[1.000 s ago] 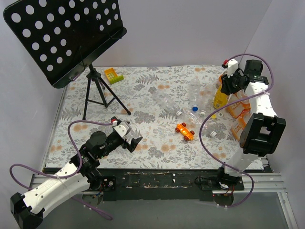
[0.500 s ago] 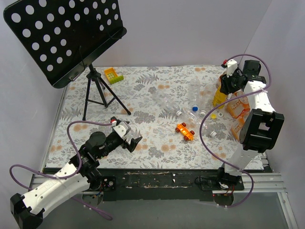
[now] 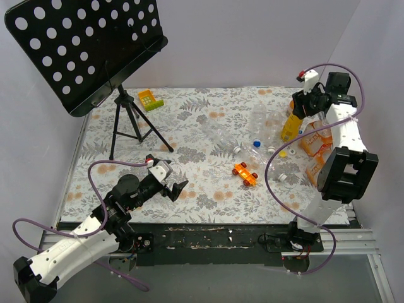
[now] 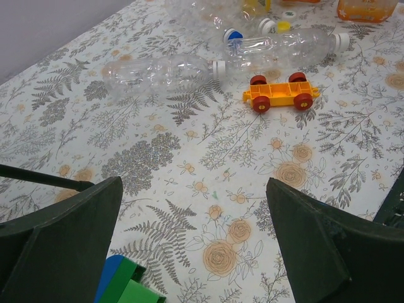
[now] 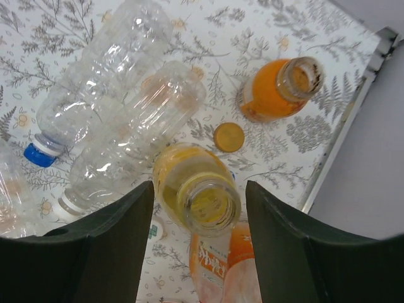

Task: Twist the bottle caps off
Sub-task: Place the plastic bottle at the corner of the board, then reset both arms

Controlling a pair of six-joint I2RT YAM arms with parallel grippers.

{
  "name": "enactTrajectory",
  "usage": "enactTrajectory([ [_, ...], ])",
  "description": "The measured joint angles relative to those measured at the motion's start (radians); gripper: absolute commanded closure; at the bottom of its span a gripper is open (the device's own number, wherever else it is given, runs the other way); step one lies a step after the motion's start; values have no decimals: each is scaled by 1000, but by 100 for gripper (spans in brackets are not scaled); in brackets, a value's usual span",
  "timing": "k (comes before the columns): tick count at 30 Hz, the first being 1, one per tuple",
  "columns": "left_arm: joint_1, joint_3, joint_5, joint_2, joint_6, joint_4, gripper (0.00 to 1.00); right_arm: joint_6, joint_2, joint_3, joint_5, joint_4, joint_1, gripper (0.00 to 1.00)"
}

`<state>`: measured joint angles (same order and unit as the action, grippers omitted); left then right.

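My right gripper (image 3: 302,105) (image 5: 199,188) is open at the far right. The uncapped mouth of a tilted yellow bottle (image 5: 203,203) (image 3: 290,126) stands between its fingers, close to the right finger (image 5: 284,246). A loose orange-yellow cap (image 5: 228,137) lies on the table behind it. An uncapped orange bottle (image 5: 281,88) stands upright beyond. Clear bottles lie nearby, one with a blue cap (image 5: 39,154) and one with a white cap (image 5: 66,203). My left gripper (image 3: 175,187) (image 4: 189,252) is open and empty, well above the table at the left.
An orange toy car (image 3: 245,172) (image 4: 281,93) lies mid-table. A green-and-blue block (image 4: 123,287) sits under my left gripper. An orange labelled bottle (image 5: 224,265) lies under the yellow one. A music stand (image 3: 95,44) with tripod stands at back left. A yellow-green toy (image 3: 149,100) lies behind.
My right gripper has moved slightly up and back, and the yellow bottle still leans with its mouth following it. The left arm has not moved.
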<state>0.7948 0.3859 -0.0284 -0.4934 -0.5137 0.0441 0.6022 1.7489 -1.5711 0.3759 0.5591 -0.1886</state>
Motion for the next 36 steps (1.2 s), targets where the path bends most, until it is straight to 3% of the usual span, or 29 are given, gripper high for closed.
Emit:
enactTrajectory([
  [12, -1, 0, 1, 12, -31, -11, 2, 3, -154, -102, 31, 41, 0, 29],
  [19, -8, 22, 3, -18, -133, -19, 2, 2, -261, -105, 92, 89, 0, 24],
  [22, -8, 88, 2, -77, -204, -5, 2, -8, -328, -93, 137, 96, 0, 18],
  [25, -8, 192, -5, -153, -278, 21, 2, -42, -423, -54, 191, 89, 0, 2],
  [30, -8, 394, -6, -256, -411, 86, 2, -195, -609, 56, 276, 18, -1, 2],
  [36, -8, 527, -5, -262, -517, 142, 2, -428, -737, 209, 384, -90, -1, 3],
])
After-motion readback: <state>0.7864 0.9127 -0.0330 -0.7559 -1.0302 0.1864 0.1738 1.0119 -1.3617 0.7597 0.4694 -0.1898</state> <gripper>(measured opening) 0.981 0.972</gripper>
